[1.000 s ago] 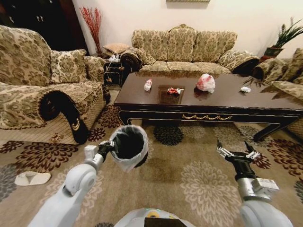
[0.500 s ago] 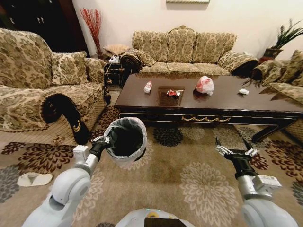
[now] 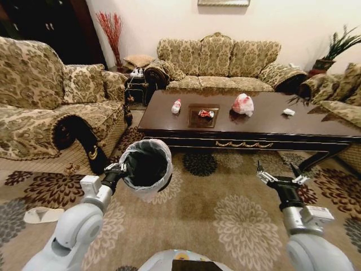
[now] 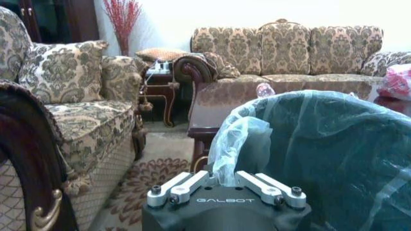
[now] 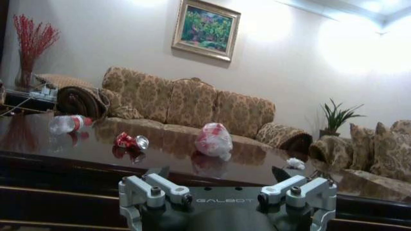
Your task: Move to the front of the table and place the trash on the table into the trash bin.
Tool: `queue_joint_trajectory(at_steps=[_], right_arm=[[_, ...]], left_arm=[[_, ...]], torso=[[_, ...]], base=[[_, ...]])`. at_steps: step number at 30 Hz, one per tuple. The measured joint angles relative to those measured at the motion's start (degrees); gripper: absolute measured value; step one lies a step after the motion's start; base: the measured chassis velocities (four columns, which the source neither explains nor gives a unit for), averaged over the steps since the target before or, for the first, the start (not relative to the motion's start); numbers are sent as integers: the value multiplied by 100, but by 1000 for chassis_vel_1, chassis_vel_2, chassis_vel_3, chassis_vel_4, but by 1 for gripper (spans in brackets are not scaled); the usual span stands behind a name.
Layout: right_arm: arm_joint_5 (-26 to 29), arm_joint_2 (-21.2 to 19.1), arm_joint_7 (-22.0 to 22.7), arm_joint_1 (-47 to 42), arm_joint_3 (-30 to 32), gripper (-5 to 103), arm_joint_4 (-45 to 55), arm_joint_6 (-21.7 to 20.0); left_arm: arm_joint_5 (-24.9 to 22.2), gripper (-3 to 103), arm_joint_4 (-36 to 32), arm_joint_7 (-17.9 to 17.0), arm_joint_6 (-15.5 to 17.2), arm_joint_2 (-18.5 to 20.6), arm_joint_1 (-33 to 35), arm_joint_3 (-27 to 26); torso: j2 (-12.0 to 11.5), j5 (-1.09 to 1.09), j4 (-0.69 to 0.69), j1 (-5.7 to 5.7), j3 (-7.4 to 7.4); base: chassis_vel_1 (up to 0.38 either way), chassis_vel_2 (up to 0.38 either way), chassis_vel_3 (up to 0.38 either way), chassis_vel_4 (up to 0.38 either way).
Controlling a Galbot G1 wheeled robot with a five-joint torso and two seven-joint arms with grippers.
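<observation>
While the left gripper (image 3: pixel 119 167) clamps the rim of the bin (image 3: pixel 146 166), the bin hangs tilted off the carpet at about 7 o'clock in the head view, its dark mouth facing the camera; nothing can be made out inside its liner. In the left wrist view the fingers (image 4: pixel 183 185) pinch a fold of that liner (image 4: pixel 239 139).

On the table (image 3: pixel 316 125), at 12 o'clock beyond the bin, lie the bottle (image 3: pixel 176 105) toward 11, the can (image 3: pixel 206 113) on the central inlay, the bag bundle (image 3: pixel 243 104) toward 1, and the paper wad (image 3: pixel 289 112) farthest toward 2. All four stand well apart from each other.

Open carpet (image 3: pixel 242 217) separates robot and table. A sofa (image 3: pixel 223 59) backs the table, another (image 3: pixel 39 104) flanks it at 9 o'clock, and a slipper (image 3: pixel 42 214) lies at 8.

The right gripper (image 3: pixel 278 179) hovers at 4 o'clock, arm reaching forward, fingers spread wide and holding nothing.
</observation>
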Motion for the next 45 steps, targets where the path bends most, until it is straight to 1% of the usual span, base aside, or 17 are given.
queue_joint_trajectory(at_steps=[11,22,25,30,32,34,36,45], right_arm=[[3,41,-5,8,1,100,-39,72],[15,41,-11,66,-58,100,-27,62],[23,27,-4,73,-58,100,-12,54],[33,1,-4,78,-51,100,-4,44],[30,-5,-4,79,-48,100,2,27],[25,-5,-8,78,-47,100,5,16],[6,-4,-16,73,-46,100,20,-22],[-11,2,-23,98,-39,100,25,-40]], left_arm=[[-21,3,-3,-56,-49,11,60,-15],[-127,3,-101,-60,-44,28,150,-158],[-157,3,-135,-58,-31,44,156,-173],[-172,3,-155,-59,-2,76,156,-204],[-174,3,-168,-61,41,94,166,-248],[-174,3,-171,-61,48,97,172,-258],[-174,3,-179,-61,70,103,180,-289],[-192,3,-235,-61,103,102,178,-339]], torso=[[242,0,0,82,161],[500,0,0,171,329],[586,0,0,203,383],[668,0,1,239,429],[742,0,0,266,476],[758,0,0,272,485],[842,0,0,304,535],[1019,0,0,371,645]], base=[[0,0,0,0],[0,0,0,0],[0,0,0,0],[0,0,0,0],[0,0,0,0],[0,0,0,0],[0,0,0,0],[0,0,0,0]])
